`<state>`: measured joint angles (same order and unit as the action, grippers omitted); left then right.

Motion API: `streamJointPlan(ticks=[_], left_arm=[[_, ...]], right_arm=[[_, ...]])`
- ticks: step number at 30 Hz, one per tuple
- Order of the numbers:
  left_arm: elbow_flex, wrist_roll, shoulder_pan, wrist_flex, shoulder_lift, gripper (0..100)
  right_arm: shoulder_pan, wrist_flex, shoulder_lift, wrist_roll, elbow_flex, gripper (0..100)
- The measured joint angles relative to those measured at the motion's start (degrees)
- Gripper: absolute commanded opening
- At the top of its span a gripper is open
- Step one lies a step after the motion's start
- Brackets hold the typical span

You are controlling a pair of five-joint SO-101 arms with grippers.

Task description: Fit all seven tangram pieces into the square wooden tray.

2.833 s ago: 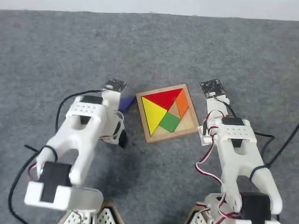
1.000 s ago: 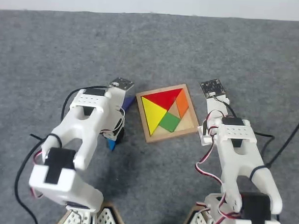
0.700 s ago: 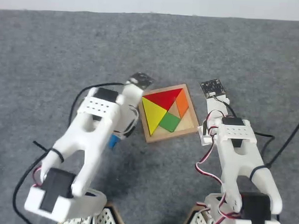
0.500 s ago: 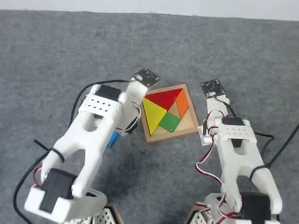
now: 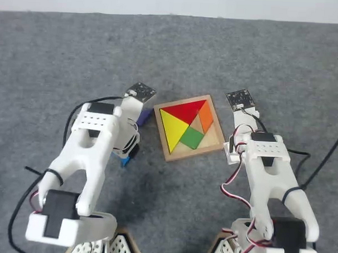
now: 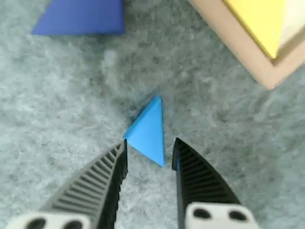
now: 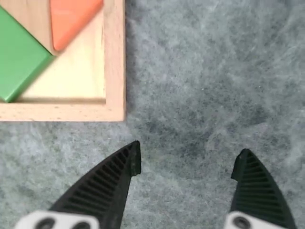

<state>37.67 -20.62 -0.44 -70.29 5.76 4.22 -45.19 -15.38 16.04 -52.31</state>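
Felt counter [image 5: 60, 56], grey, fuzzy. Left jaws, ribbed, narrowly parted, straddle small light-blue triangle [image 6: 148, 131] lying flat on counter. Dark-blue piece [image 6: 81, 16] near it, beside tray. Square wooden tray [image 5: 190, 153] part filled, pale bare wood at one corner. Right jaws wide open over bare felt just off tray rim.

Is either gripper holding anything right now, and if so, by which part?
Nothing looks held. The left gripper straddles the light blue triangle, jaws not clamped on it; the right gripper is open and empty.
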Motion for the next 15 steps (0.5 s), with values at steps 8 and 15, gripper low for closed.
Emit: streamJointPlan(ticks=[8, 15], left_arm=[[0.4, 0.0, -1.7, 1.7, 0.0, 18], [0.4, 0.0, -1.8, 2.0, 0.0, 20]], right_arm=[[0.0, 0.0, 0.0, 0.0, 0.0, 31.0], [0.0, 0.0, 0.0, 0.0, 0.0, 31.0]])
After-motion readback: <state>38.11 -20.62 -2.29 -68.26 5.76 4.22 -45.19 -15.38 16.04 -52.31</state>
